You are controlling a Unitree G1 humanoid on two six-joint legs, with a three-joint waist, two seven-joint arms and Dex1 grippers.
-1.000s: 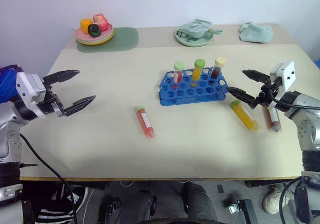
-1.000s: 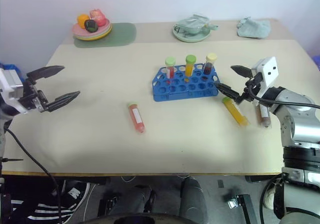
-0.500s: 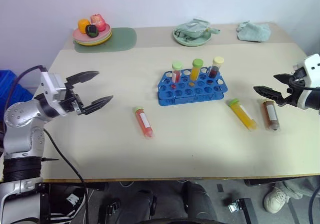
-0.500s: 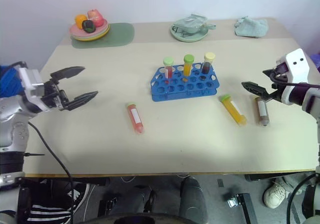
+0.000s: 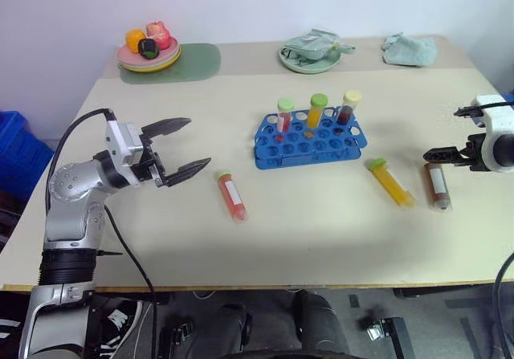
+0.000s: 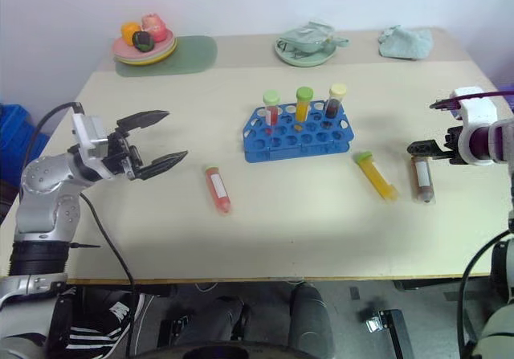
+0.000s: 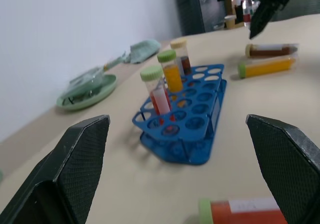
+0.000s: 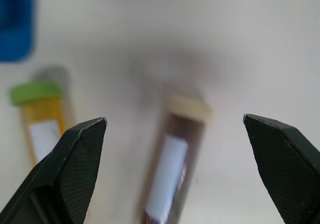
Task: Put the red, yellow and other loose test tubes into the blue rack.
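Swung in toward the blue rack (image 5: 310, 137) from the left, left gripper (image 5: 180, 148), fingers spread wide, empty; pulled out to the rack's right, right gripper (image 6: 434, 124), also wide, poised above the brown tube (image 6: 422, 179). Reaching stage, apparently. Red tube (image 5: 232, 196) lying left-front of the rack, yellow tube (image 5: 391, 183) right-front. Next: descend, straddle, close.

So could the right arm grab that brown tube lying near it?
Probably yes. The right gripper hangs open just above the brown tube, which lies alone on the table, with the yellow tube lying apart from it, so nothing blocks a grab.
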